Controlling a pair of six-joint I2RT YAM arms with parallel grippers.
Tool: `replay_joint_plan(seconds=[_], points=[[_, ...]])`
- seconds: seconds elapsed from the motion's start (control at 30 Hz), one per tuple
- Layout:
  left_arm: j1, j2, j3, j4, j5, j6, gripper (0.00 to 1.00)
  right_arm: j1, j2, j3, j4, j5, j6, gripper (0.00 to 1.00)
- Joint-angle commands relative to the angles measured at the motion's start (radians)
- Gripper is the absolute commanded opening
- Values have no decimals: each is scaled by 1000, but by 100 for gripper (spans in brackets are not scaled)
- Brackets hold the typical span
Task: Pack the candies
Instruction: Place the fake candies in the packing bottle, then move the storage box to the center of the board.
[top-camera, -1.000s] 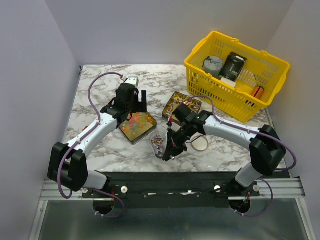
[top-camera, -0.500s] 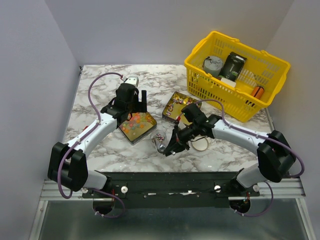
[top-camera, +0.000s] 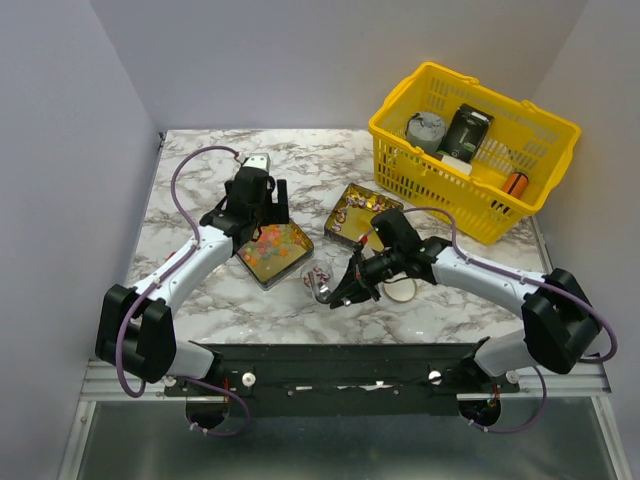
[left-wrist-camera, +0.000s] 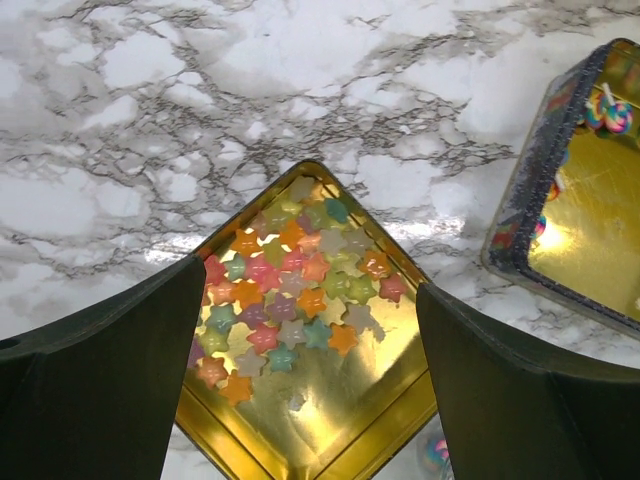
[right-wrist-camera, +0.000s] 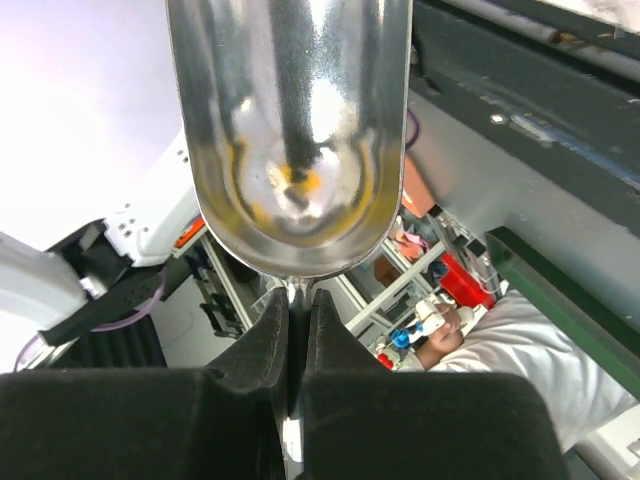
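1. The right arm has swung its elbow out to the right and laid its wrist flatter. The right gripper (right-wrist-camera: 298, 320) now hangs higher beside the small glass jar (top-camera: 317, 278).
2. Its jaws are clamped tight on the thin handle of a metal spoon (right-wrist-camera: 290, 130). The spoon's bowl is tipped over the jar, and no candy shows in the spoon, as far as the shine allows.
3. The left gripper (left-wrist-camera: 310, 390) has hardly shifted. It hangs with its jaws spread wide, holding nothing, straight above the gold tin (left-wrist-camera: 345, 405).
4. The candies (left-wrist-camera: 290, 300), little pastel stars, lie heaped in the far corner of that tin. A few pink and purple pieces show inside the jar.
5. A second tin (left-wrist-camera: 590, 230) stands just to the right, and a yellow basket (top-camera: 470, 165) is well apart at the back.
6. My judgement: one spoonful looks delivered, and most of the candies remain in the tin, so the packing is far from done.
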Motion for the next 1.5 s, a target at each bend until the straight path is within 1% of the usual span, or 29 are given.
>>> replay_joint_plan(seconds=[0.0,0.07,0.1,0.13,0.17,0.2,0.27,0.3,0.47,0.53,0.63,0.77,0.9,1.0,1.2,1.23,1.37,1.47], points=[[38,-8,12,-61,-86,-54,99,-5,23,149,-153,26,-152,1],[71,-2,18,-90,-82,-80,99,-5,57,229,-202,46,-238,1],[88,1,22,-100,-72,-95,99,-5,70,264,-272,72,-269,1],[111,6,22,-113,-62,-110,99,-5,86,298,-308,82,-301,1],[153,7,22,-130,-24,-123,99,-5,124,369,-345,95,-366,1],[176,11,18,-134,-7,-141,99,-5,144,405,-414,121,-396,1],[205,14,13,-145,15,-156,99,-5,214,480,-478,145,-479,1],[232,15,9,-147,35,-167,99,-5,241,541,-526,161,-496,1],[309,52,-4,-159,122,-212,99,-5,369,684,-568,161,-537,1],[340,73,-14,-150,182,-224,99,-4,442,762,-592,139,-562,1],[351,109,-14,-139,253,-230,99,-2,533,885,-669,161,-620,1],[351,161,-7,-134,343,-201,99,-2,618,957,-696,130,-645,1],[351,190,-5,-148,379,-175,95,2,632,935,-666,106,-634,1],[349,205,-10,-147,412,-175,90,3,626,900,-655,104,-639,1],[323,242,4,-156,452,-134,77,1,617,856,-638,95,-639,1],[308,242,6,-157,454,-126,73,1,620,856,-638,95,-640,1],[267,227,-11,-171,458,-103,69,1,614,846,-637,99,-636,1],[227,202,-36,-173,463,-95,69,-1,611,830,-632,101,-632,1]])
